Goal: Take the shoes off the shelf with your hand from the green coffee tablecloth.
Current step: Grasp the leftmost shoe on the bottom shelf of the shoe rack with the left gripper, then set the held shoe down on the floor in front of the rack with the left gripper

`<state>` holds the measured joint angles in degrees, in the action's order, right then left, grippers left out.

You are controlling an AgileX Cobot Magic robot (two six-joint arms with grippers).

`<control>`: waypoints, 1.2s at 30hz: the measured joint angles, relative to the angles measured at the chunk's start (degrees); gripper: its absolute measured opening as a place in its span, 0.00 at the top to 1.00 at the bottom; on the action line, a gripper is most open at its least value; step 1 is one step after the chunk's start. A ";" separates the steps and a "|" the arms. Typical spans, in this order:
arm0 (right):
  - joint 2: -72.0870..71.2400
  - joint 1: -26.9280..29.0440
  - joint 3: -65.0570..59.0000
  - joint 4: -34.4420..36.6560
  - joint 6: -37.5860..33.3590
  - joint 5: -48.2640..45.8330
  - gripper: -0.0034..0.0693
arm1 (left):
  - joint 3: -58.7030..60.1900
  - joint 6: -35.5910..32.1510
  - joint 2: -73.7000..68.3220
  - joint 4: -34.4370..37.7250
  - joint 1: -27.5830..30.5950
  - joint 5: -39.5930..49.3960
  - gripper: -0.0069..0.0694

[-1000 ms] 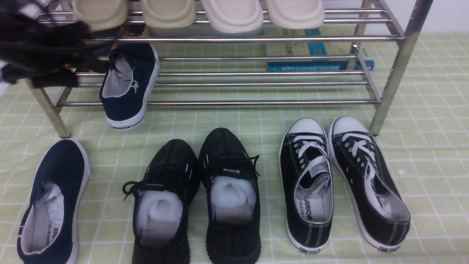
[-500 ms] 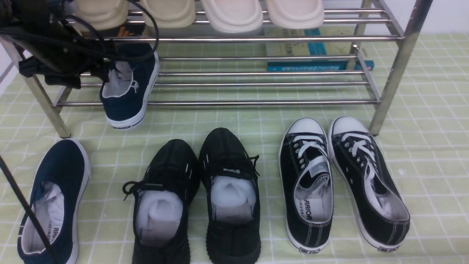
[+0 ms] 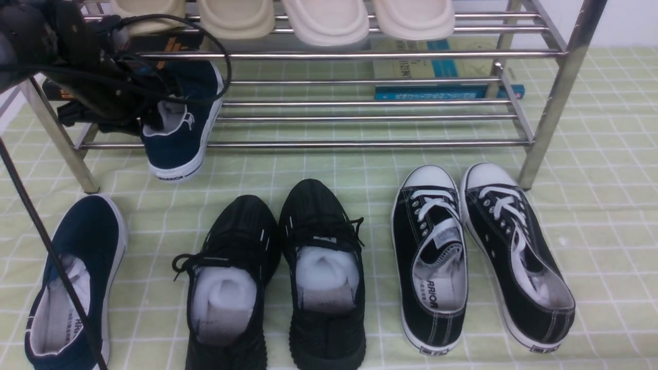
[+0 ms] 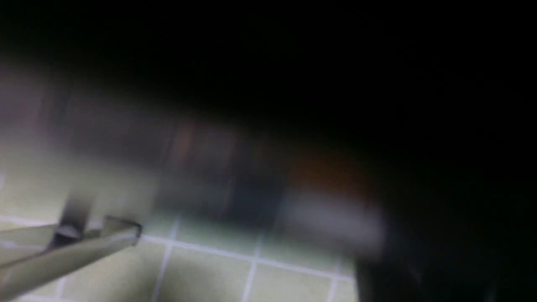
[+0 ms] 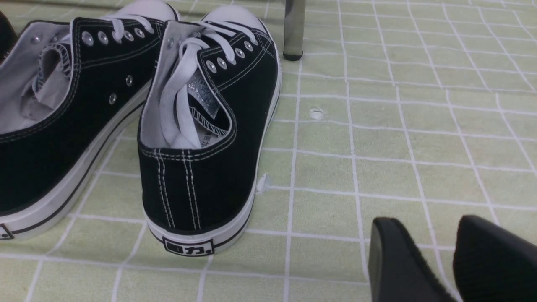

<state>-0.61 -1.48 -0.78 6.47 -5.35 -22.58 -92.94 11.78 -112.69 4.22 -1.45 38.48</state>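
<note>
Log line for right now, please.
left gripper: at navy slip-on on lower tier, grip unclear | other navy slip-on: on cloth | right gripper: open, empty

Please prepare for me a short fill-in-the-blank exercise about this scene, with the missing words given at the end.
The navy slip-on at the lower tier of the metal rack has its ____ towards the camera.
The all-black sneakers stand between the other navy slip-on and the sneakers with ____ laces.
The cloth under the shoes is pale ____ with thin white lines.

Missing words: heel; white; green.
</note>
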 joint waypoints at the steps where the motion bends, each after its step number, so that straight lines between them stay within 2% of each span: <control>1: 0.00 0.00 0.00 0.00 0.00 0.00 0.63 | -0.02 0.00 0.05 0.65 0.00 0.30 0.79; 4: 0.00 0.00 0.00 0.00 0.00 0.00 0.63 | -0.02 -0.05 0.75 1.05 0.00 1.87 0.87; 12: 0.00 0.00 0.00 0.00 0.00 0.00 0.63 | 0.16 0.19 6.37 0.88 0.00 15.21 0.87; 14: 0.00 0.00 0.00 0.00 0.00 0.00 0.63 | 0.22 0.23 9.43 -0.14 0.00 21.92 0.87; 19: 0.00 0.00 0.00 0.00 0.00 0.00 0.63 | 1.29 0.52 15.49 -2.87 0.00 32.14 0.87; 25: 0.00 0.00 0.00 0.00 0.00 0.00 0.63 | 11.80 2.22 23.21 -4.22 0.00 30.58 0.87; 30: 0.00 0.00 0.00 0.00 0.00 0.00 0.63 | 23.96 3.13 26.85 -3.90 0.00 23.82 0.87; 36: 0.00 0.00 0.00 0.00 0.00 0.00 0.63 | 31.81 3.14 27.53 -2.94 0.00 16.62 0.87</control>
<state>-0.61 -1.48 -0.78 6.47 -5.35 -22.58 -61.13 14.92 -85.15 1.28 -1.45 55.10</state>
